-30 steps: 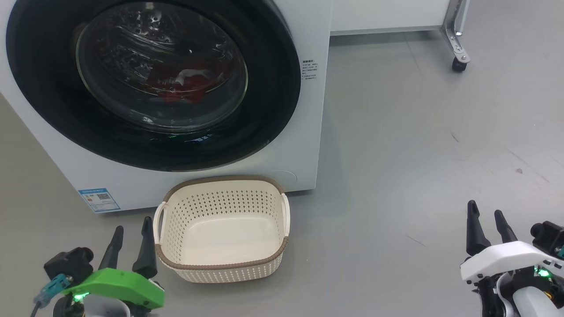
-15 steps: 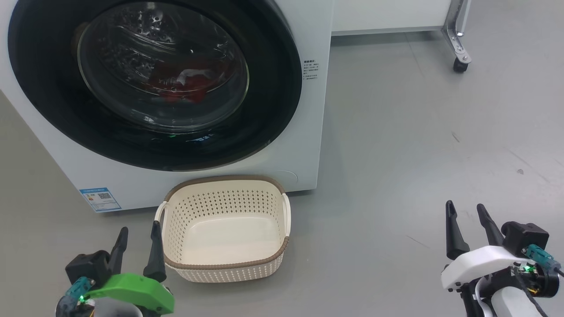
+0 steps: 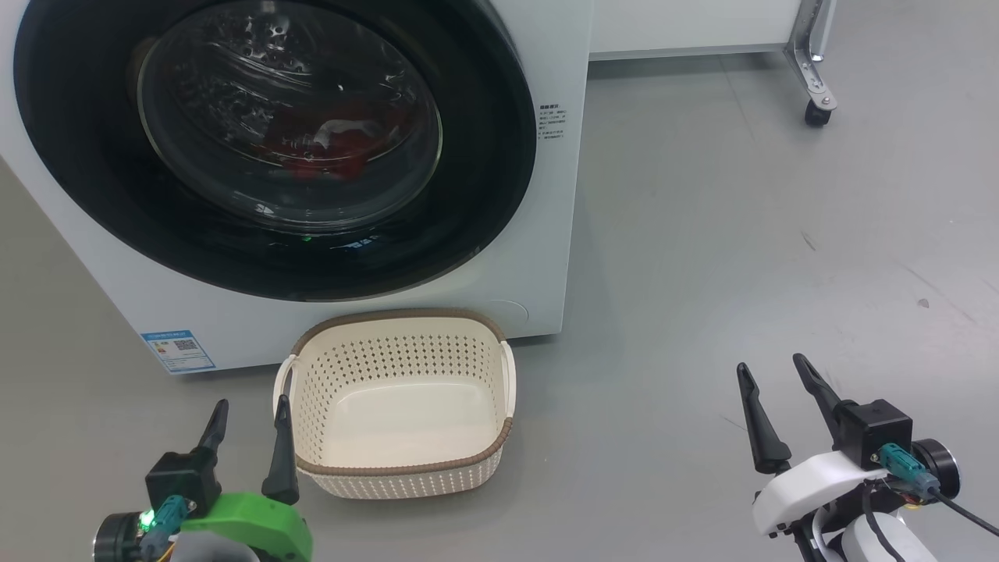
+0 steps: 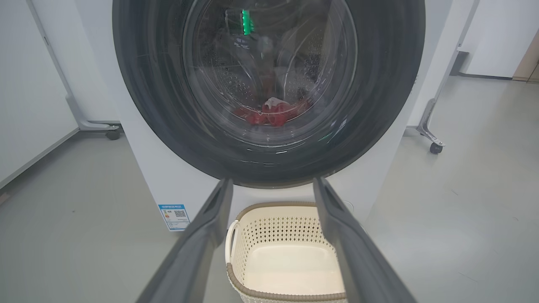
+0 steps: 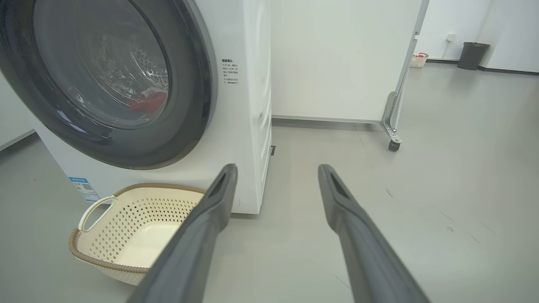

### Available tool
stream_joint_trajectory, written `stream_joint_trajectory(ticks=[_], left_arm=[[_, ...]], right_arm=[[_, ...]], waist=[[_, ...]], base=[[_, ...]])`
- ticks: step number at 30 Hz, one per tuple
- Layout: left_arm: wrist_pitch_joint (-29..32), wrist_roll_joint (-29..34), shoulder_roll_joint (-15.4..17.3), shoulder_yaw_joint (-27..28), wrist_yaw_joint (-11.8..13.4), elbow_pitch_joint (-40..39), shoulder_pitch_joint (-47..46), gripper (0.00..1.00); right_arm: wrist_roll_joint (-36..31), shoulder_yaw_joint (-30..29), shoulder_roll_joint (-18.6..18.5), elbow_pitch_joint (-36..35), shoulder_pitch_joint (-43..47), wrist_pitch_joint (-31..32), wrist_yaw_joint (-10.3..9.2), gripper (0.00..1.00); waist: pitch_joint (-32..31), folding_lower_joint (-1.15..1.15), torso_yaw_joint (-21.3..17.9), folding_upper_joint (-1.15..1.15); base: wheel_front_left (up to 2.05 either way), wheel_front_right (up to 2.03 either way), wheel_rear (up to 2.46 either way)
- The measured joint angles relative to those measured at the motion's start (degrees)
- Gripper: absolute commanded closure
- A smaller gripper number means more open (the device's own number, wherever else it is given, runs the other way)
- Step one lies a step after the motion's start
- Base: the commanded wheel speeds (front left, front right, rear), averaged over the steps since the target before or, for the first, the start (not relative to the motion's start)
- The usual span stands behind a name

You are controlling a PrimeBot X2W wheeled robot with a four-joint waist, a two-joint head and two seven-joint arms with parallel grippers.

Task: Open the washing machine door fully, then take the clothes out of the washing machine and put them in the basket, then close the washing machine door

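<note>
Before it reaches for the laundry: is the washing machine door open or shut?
Shut. The washing machine door sits flush against the washing machine, and the red clothes lie behind its glass.

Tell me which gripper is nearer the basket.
Left. The left gripper, jaws open, is close beside the basket at its left near corner; the right gripper is well off to its right across the floor.

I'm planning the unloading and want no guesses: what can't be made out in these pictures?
- Round black-rimmed glass door: top cut off by the head view's upper edge.
- Red fabric clothes behind it: left wrist view, glare on the glass hides how many pieces.
- Black text sticker: right wrist view, too small to read.
</note>
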Motion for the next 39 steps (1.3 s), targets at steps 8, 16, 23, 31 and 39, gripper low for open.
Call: stream_joint_trajectory(ticks=[8, 16, 23, 31, 39], left_arm=[[-0.09, 0.49, -0.35, 0.32, 0.04, 1.08, -0.49, 0.0], [-0.09, 0.49, -0.76, 0.83, 0.04, 1.71, -0.51, 0.0], [-0.09, 0.49, -0.94, 1.46, 0.03, 2.23, -0.54, 0.0], [-0.09, 0.62, -1.52, 1.98, -0.04, 2.4, -0.74, 0.0], [-0.09, 1.43, -1.74, 2.29, -0.12, 2.38, -0.85, 0.0]], right_arm=[[-0.64, -0.56, 0.07, -0.21, -0.01, -0.32, 0.0, 0.0], [-0.85, -1.64, 0.25, -0.38, -0.01, -0.32, -0.22, 0.0], [-0.94, -1.94, 0.66, -0.57, -0.01, -0.32, -0.12, 0.0], [-0.93, -2.49, 1.13, -0.59, -0.01, -0.32, 0.63, 1.0], [-0.81, -3.48, 1.35, -0.53, 0.0, -0.32, 1.34, 1.0]], waist=[[0.03, 0.0, 0.01, 0.0], [0.04, 0.0, 0.03, 0.0], [0.09, 0.0, -0.02, 0.0], [0.16, 0.0, -0.01, 0.0], [0.31, 0.0, 0.13, 0.0]], base=[[0.0, 0.0, 0.0], [0.0, 0.0, 0.0], [0.0, 0.0, 0.0], [0.0, 0.0, 0.0], [0.0, 0.0, 0.0]])
